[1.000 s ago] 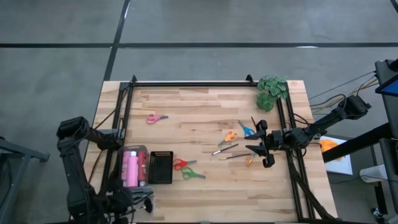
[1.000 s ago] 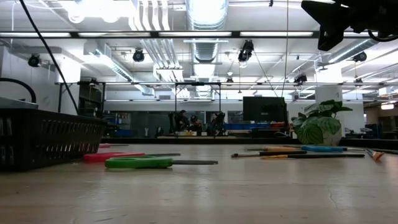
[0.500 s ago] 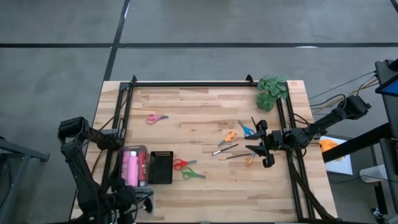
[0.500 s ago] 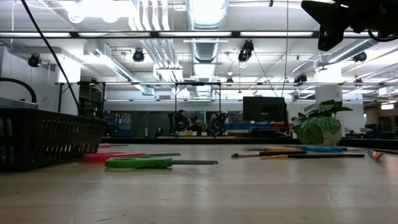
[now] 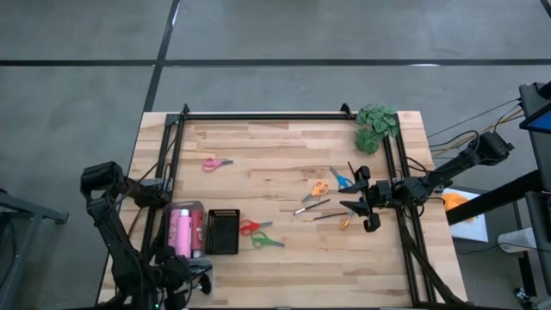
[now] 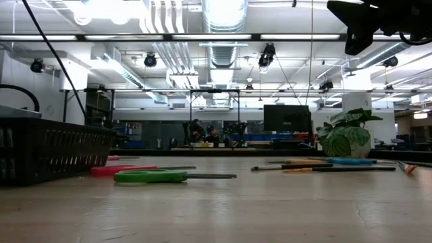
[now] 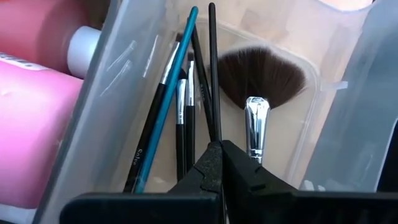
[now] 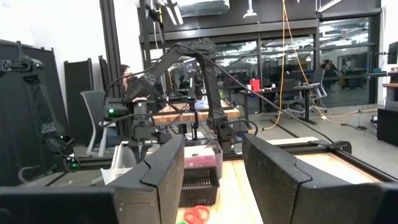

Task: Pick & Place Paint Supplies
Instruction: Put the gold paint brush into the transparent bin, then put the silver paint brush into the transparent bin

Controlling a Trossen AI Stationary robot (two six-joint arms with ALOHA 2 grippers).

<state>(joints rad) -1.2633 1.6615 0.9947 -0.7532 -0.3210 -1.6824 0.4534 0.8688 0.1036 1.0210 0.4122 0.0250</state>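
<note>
- The clear plastic bin (image 5: pixel 184 231) sits near the table's (image 5: pixel 275 155) front left corner. It holds pink paint bottles (image 5: pixel 182 232) in one compartment.
- The left wrist view shows the bin's next compartment. In it lie thin black-handled brushes (image 7: pixel 180 118), one teal-handled brush (image 7: pixel 168 93) and a fan brush with a silver ferrule (image 7: pixel 258 87). The high view hardly shows these.
- A black mesh basket (image 5: pixel 223 231) stands just beside the bin, toward the table's middle; what is in it cannot be told.
- The left pincer (image 7: pixel 219 163) is over the brush compartment, its fingers closed, a thin black brush handle (image 7: pixel 212 68) just beyond them.
- The right pincer (image 5: pixel 368 207) hovers near the table's right edge with its fingers apart, holding nothing.
- Compared with a second ago, the left arm's elbow has shifted slightly; everything on the table lies as before.
- Red scissors (image 5: pixel 250 226) and green scissors (image 5: pixel 265 241) lie just beside the basket. Pink scissors (image 5: pixel 215 163) lie toward the back left. Orange scissors (image 5: pixel 319 187), blue scissors (image 5: pixel 341 179) and loose brushes (image 5: pixel 312 207) lie near the right pincer.
- The low view and the right wrist view show the room behind.
</note>
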